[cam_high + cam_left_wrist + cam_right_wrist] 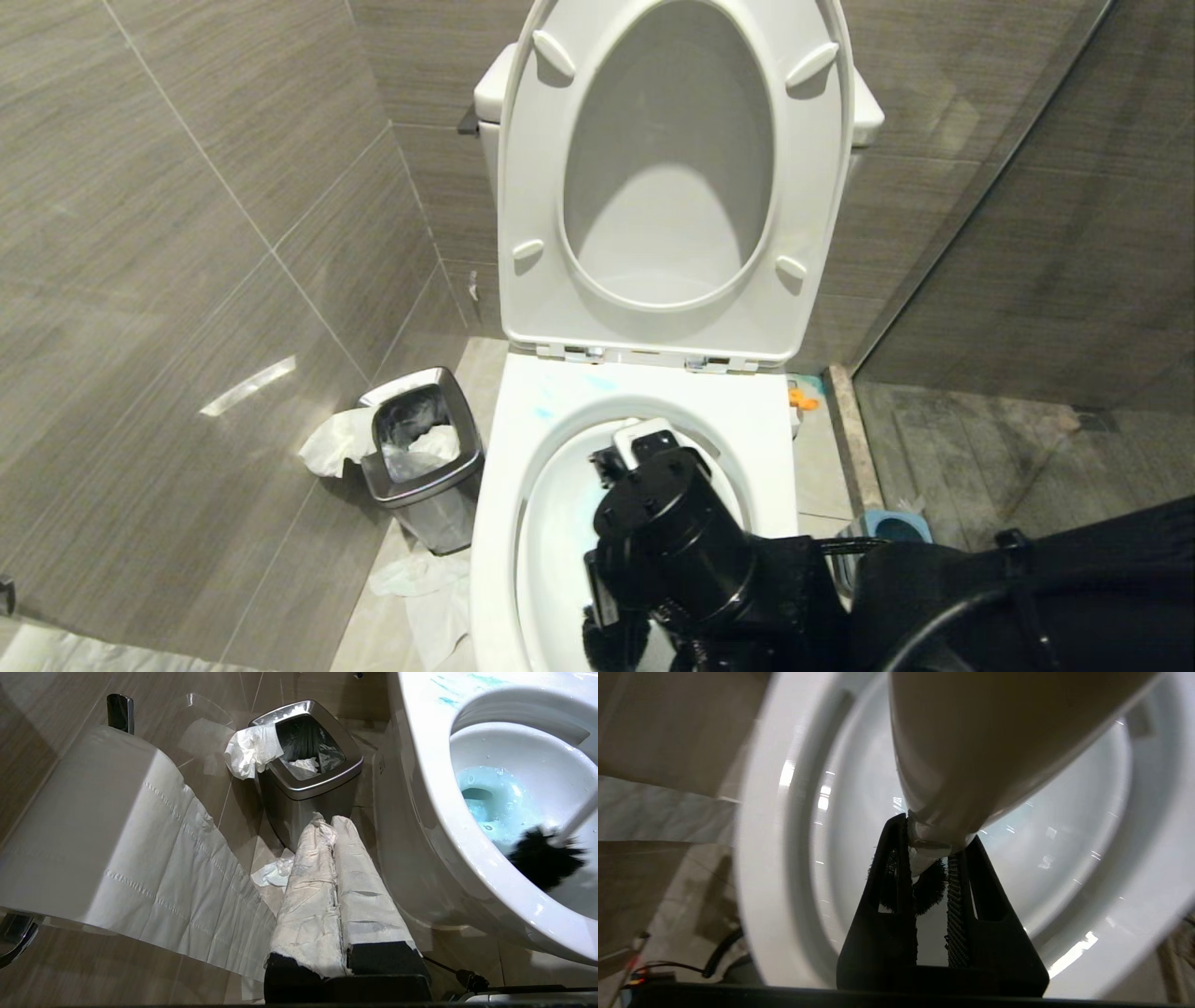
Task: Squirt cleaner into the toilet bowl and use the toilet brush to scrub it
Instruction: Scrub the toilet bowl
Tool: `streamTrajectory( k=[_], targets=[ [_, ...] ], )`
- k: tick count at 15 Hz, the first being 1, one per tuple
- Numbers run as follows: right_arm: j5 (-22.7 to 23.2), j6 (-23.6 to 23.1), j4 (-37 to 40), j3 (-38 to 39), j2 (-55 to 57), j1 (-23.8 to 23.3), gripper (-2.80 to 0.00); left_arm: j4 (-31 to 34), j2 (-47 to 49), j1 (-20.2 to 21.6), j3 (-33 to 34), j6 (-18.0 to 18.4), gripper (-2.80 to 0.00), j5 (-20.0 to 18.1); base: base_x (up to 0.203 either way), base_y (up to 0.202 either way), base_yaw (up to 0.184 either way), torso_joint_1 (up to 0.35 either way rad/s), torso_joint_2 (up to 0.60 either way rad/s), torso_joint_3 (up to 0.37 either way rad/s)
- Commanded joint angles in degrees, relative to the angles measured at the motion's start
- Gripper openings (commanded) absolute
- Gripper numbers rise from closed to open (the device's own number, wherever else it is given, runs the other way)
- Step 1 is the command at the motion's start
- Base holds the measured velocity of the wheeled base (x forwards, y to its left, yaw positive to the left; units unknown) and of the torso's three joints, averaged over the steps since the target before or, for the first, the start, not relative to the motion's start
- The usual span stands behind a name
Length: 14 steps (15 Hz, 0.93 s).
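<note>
Toilet brush: the toilet brush (544, 858) is inside the toilet bowl (467, 858); its black bristle head sits low against the near inner wall, beside the water, white handle slanting up out of the left wrist view.
Cleaner: the cleaner (495, 802) tints the water pale teal around the drain hole; thin teal smears also mark the far rim (569, 392) below the hinges.
Toilet bowl: centre of the head view, seat and lid (672, 177) raised against the tank.
Right pincer: the right pincer (930, 868) reaches down into the bowl from the near right, pinching the brush handle between its two black fingers (892, 882); bristles show just beyond them.
Left pincer: the left pincer (334, 826) is parked low at the left of the toilet, paper-wrapped fingers pressed together, holding nothing.
Surroundings: steel bin (425, 457) with tissue on the floor left of the bowl; toilet paper roll (93, 826) on the left wall; blue brush holder (892, 527) on the floor at the right.
Stage, judged: cleaner is in; scrubbing is in hand.
Risk one: the smooth, glossy handle may twist or slide in the pinch under hard side pressure, losing bristle contact.
Risk two: a fast stroke through the water could flick tinted liquid over the rim.
Risk three: the arm housing hangs close over the rim; a wide sweep could knock the porcelain.
Risk four: the rim smears lie well apart from the bristles and may go unscrubbed.
</note>
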Motion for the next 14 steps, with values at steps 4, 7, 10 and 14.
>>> streamTrajectory(
  k=[4,7,10,14],
  targets=[
    [0.36,-0.22,-0.49,7.26,-8.36,-13.27,-2.8,0.0,0.09,0.01,0.18,0.01,-2.8,0.0,0.0,0.0,0.0,0.0,0.0,0.0],
    [1.88,-1.52,-0.58,3.23,-5.89,-17.75,-2.8,0.0,0.09,0.01,0.18,0.01,-2.8,0.0,0.0,0.0,0.0,0.0,0.0,0.0],
    [1.83,-2.14,-0.57,-6.91,0.6,-19.47,-2.8,0.0,0.09,0.01,0.18,0.08,-2.8,0.0,0.0,0.0,0.0,0.0,0.0,0.0],
    [1.27,-4.75,-0.32,-23.57,11.68,-19.08,-2.8,0.0,0.09,0.01,0.18,0.09,-2.8,0.0,0.0,0.0,0.0,0.0,0.0,0.0]
  ],
)
